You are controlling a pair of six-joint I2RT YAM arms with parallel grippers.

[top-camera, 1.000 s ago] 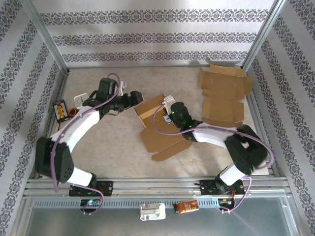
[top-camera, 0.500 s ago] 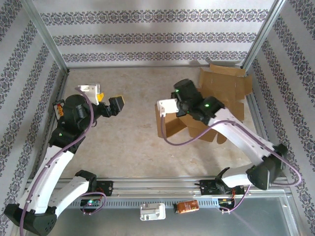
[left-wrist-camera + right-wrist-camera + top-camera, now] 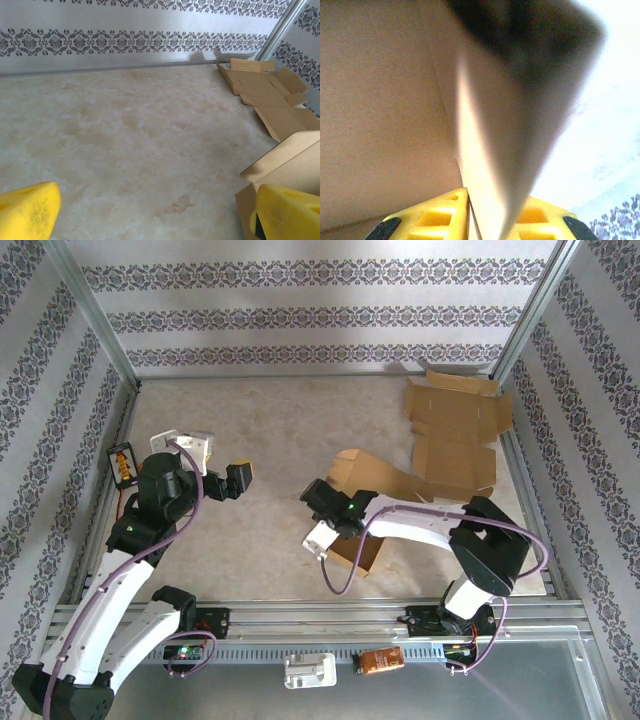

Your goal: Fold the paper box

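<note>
The paper box (image 3: 372, 480) is brown cardboard, partly folded, standing tilted at the table's middle right. My right gripper (image 3: 338, 524) is at its left lower side. In the right wrist view the yellow fingers (image 3: 437, 212) pinch a cardboard flap (image 3: 485, 165) of that box, and the right gripper (image 3: 487, 220) is starting to open. My left gripper (image 3: 228, 480) hangs over the left half of the table, well apart from the box. It (image 3: 157, 220) is wide open with nothing between its yellow fingertips (image 3: 27, 212). The box's corner (image 3: 287, 160) shows at the right of the left wrist view.
A second cardboard box (image 3: 455, 435) lies flat and unfolded at the back right corner (image 3: 265, 95). An orange and black device (image 3: 124, 462) sits at the left edge. Metal frame posts and patterned walls close in the table.
My right arm has turned the paper box around near the table's middle. My left arm has drawn back to the left and its jaws stand wider.
</note>
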